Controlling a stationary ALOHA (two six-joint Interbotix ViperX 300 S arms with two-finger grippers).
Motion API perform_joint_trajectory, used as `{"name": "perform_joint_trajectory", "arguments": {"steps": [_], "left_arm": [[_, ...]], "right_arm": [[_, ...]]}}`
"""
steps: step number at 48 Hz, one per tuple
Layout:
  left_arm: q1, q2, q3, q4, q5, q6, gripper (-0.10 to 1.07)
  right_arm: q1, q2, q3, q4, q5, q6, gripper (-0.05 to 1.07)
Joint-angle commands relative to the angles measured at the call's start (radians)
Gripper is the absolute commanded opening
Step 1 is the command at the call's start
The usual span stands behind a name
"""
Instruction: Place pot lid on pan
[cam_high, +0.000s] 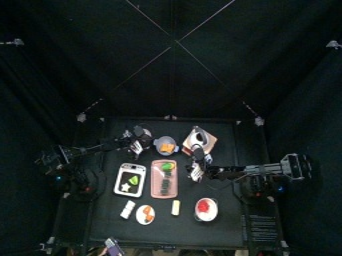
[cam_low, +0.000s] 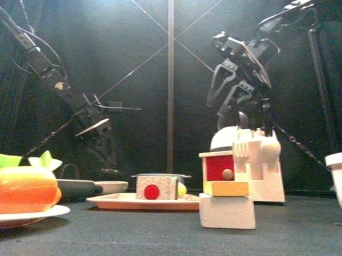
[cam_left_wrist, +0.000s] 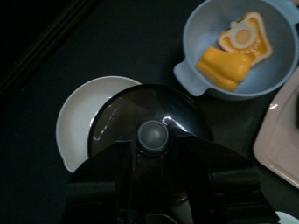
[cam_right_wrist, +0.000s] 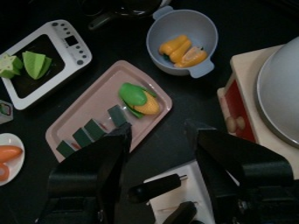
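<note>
In the left wrist view the pan (cam_left_wrist: 79, 118), a flat whitish disc, lies on the black table. The dark glossy round pot lid with a small grey stud at its middle overlaps the pan's one side. My left gripper (cam_left_wrist: 163, 179) hovers right over them, part shut, with the lid's stud between its dark fingers. I cannot tell whether pan and lid touch. My right gripper (cam_right_wrist: 167, 153) hangs open and empty beside the pink tray (cam_right_wrist: 82, 122), apart from the lid.
A grey-blue bowl (cam_left_wrist: 198, 79) (cam_right_wrist: 205, 26) holding yellow-orange food sits beside the lid. The pink tray carries green and yellow vegetables (cam_right_wrist: 138, 98). A white tray (cam_right_wrist: 70, 39), a white toy stove (cam_right_wrist: 281, 87) and a plate (cam_low: 40, 214) with fruit stand around.
</note>
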Motion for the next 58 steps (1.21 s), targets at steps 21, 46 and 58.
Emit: {"name": "perform_joint_trajectory", "arguments": {"steps": [21,46,58], "left_arm": [[0.077,0.011,-0.026,0.020,-0.078,0.000,0.71],[0.100,0.066,-0.032,0.020,-0.117,0.000,0.71],[0.109,0.060,-0.029,0.020,-0.117,0.000,0.71]], "right_arm": [[-0.020,-0.018,0.002,0.005,-0.026,0.003,0.86],[-0.020,-0.017,0.005,0.014,-0.026,0.003,0.86],[-0.020,-0.015,0.002,0.017,-0.028,0.003,0.86]]}}
